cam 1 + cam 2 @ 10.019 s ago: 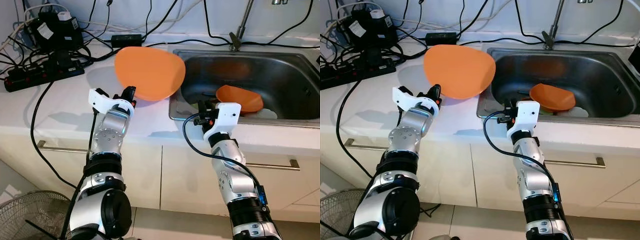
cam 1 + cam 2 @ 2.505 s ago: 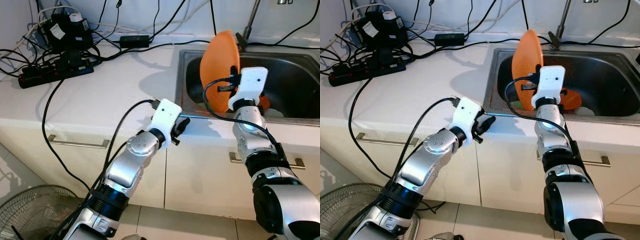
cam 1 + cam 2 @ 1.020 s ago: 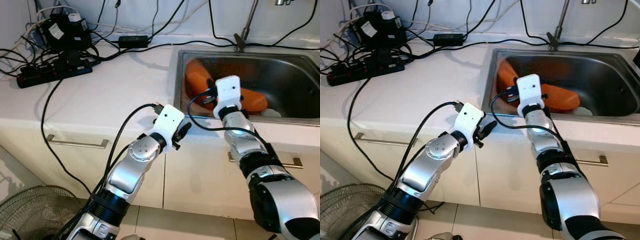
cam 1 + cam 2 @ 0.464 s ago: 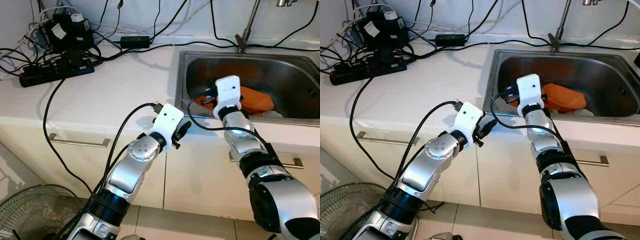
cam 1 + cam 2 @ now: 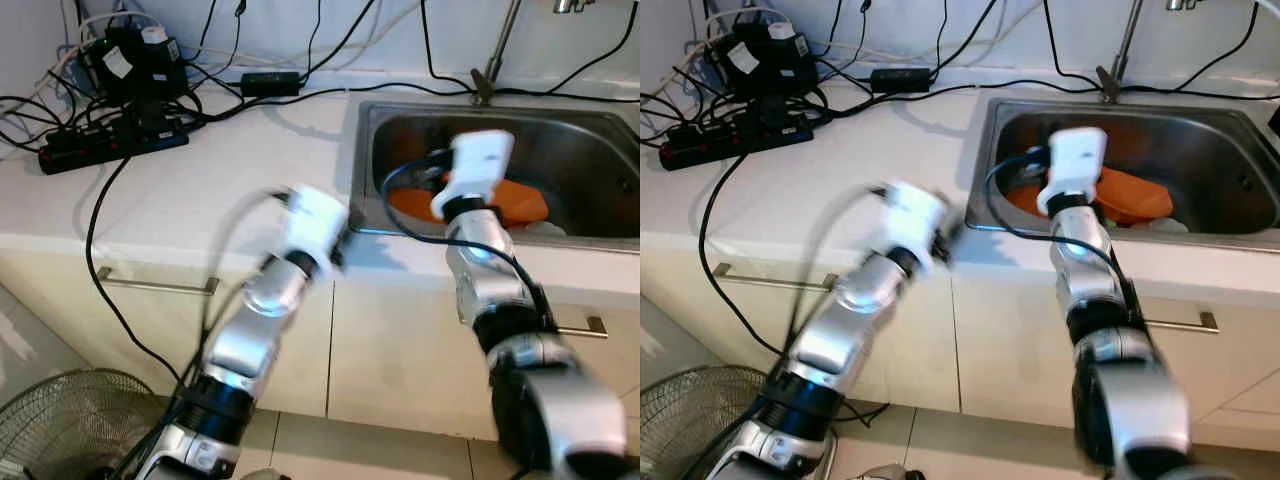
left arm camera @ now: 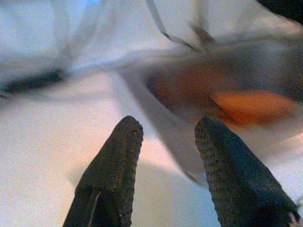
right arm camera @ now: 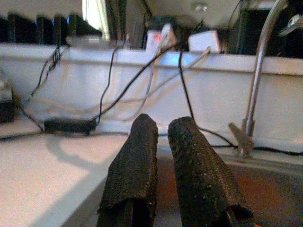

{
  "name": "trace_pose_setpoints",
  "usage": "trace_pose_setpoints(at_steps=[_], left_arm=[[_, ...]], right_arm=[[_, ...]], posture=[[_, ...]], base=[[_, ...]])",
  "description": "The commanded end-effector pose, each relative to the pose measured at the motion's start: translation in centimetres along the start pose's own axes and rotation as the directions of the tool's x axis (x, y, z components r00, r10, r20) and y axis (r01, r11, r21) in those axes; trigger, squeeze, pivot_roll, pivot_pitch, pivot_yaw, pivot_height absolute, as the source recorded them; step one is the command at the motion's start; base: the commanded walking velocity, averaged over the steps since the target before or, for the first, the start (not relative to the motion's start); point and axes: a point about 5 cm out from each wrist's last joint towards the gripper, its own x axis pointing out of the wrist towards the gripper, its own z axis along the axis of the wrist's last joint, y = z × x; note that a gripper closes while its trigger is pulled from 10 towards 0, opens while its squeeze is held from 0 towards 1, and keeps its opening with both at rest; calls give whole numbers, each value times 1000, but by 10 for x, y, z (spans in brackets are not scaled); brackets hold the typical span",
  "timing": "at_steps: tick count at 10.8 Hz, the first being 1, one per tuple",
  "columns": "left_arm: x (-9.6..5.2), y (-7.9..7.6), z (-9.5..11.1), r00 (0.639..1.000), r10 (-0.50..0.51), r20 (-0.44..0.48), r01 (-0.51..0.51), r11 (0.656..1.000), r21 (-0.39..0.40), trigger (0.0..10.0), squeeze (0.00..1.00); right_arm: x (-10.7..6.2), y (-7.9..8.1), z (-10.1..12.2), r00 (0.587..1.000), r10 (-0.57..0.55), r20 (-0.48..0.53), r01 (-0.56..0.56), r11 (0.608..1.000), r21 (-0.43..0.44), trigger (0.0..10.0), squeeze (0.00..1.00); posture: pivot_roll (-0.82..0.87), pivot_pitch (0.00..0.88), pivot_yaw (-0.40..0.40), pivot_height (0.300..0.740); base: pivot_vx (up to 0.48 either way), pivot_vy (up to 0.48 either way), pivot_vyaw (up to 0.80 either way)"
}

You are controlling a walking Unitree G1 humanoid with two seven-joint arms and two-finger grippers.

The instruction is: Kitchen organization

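Right gripper empty, fingers nearly together with a thin gap, raised above the sink near its left wall, pointing toward the faucet. Both orange plates lying in the basin just below and beyond the wrist, stacked or overlapping; can't tell which from the blur.

Left gripper open, nothing between the fingers, over the counter near the front edge, just left of the sink rim. Arm heavily motion-blurred in both eye views.

Step in hand looks like clearing out of the sink after the plates are down. To do it well: lift right wrist straight up before swinging back, so its cable doesn't drag the plates or snag the rim. Avoid the faucet stem behind. Sweep left arm low and slow; cords and power strip on the far counter are easy to catch.
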Motion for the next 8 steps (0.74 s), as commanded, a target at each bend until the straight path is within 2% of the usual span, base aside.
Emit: trace_pose_setpoints(at_steps=[1,3,4,5,7,8], left_arm=[[3,11,7,996,76,48,-77,996,33,10000,0],[3,25,11,983,164,81,-166,986,11,10000,0],[0,34,11,969,215,120,-216,976,-2,10000,0],[-5,39,8,962,236,137,-240,971,16,10000,0],[-12,43,-2,959,259,111,-264,964,35,10000,0],[-12,45,-4,957,267,112,-273,961,45,10000,0]], right_arm=[[-5,-4,4,999,-38,23,38,999,35,10000,0],[-24,-3,-2,999,-46,12,46,997,60,10000,0],[-42,0,-11,998,-54,-27,55,996,67,10000,0],[-54,1,-17,996,-67,-61,71,995,71,10000,0],[-61,3,-21,992,-83,-95,90,993,78,10000,0],[-62,3,-20,991,-85,-104,93,993,77,10000,0]], posture=[[82,0,42,740],[69,0,48,740],[60,0,55,740],[58,0,56,740],[47,0,63,740],[48,0,62,740]], base=[[0,0,0],[0,0,0],[0,0,0],[0,0,0],[0,0,0],[0,-337,0]])
